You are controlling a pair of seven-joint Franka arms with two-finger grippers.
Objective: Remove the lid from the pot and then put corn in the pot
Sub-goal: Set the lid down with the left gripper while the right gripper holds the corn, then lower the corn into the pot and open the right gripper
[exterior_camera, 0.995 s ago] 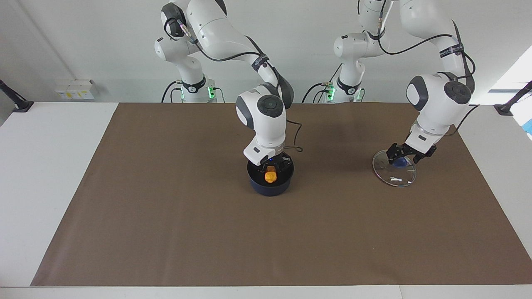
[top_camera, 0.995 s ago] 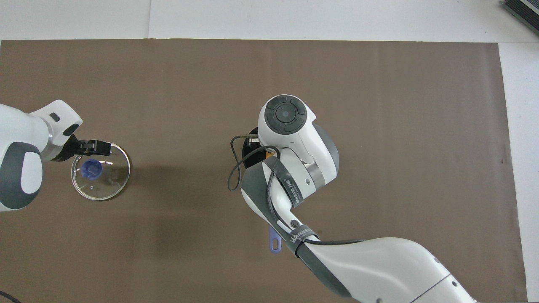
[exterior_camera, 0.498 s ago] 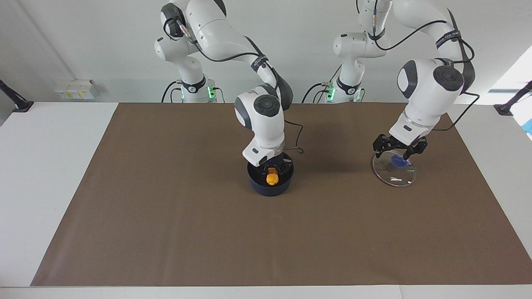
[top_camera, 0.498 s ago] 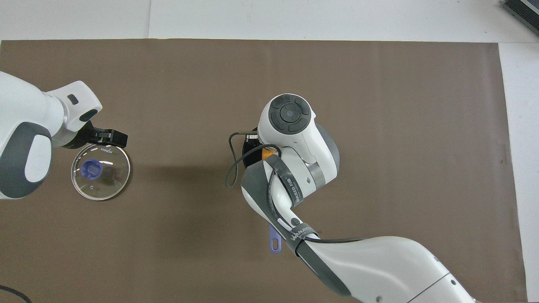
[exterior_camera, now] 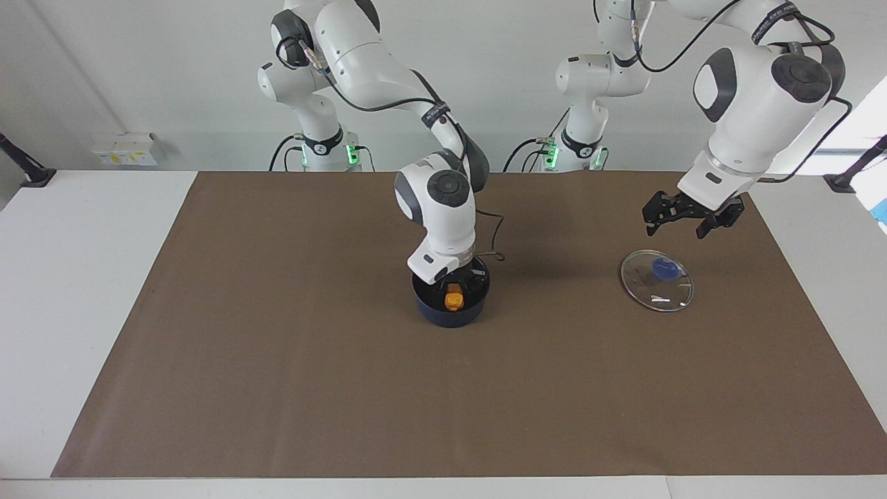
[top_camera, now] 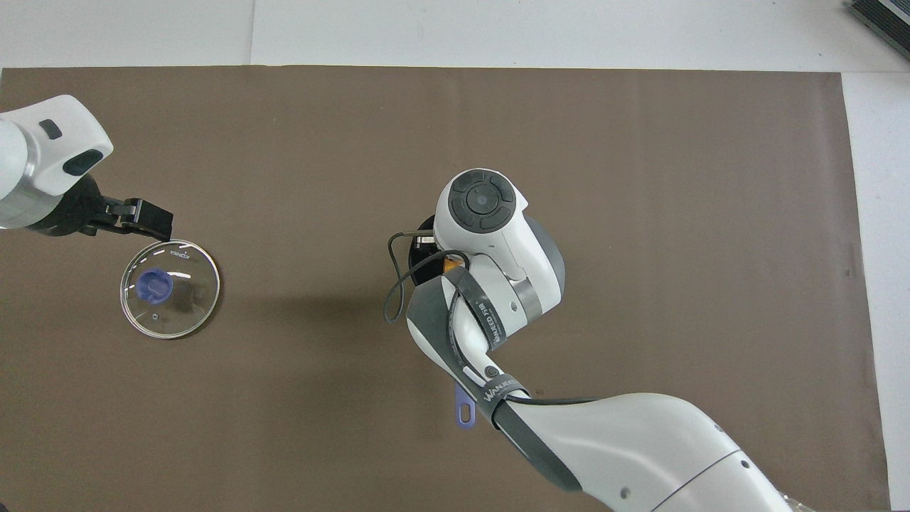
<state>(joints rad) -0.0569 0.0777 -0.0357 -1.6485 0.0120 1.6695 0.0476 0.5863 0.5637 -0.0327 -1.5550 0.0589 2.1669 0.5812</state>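
Lid [exterior_camera: 656, 280] lies flat on mat toward left arm's end from pot [exterior_camera: 450, 305], freeing it. Left gripper [exterior_camera: 691, 218] hangs over lid, spread, empty. Right gripper [exterior_camera: 455, 280] reaches into pot, pinching corn [exterior_camera: 454, 299].

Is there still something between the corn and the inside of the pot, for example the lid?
Nothing visible. The lid lies flat on the mat toward the left arm's end, apart from the pot. The corn is already inside the open pot, gripped by the right tool. The open left tool hangs above the lid.
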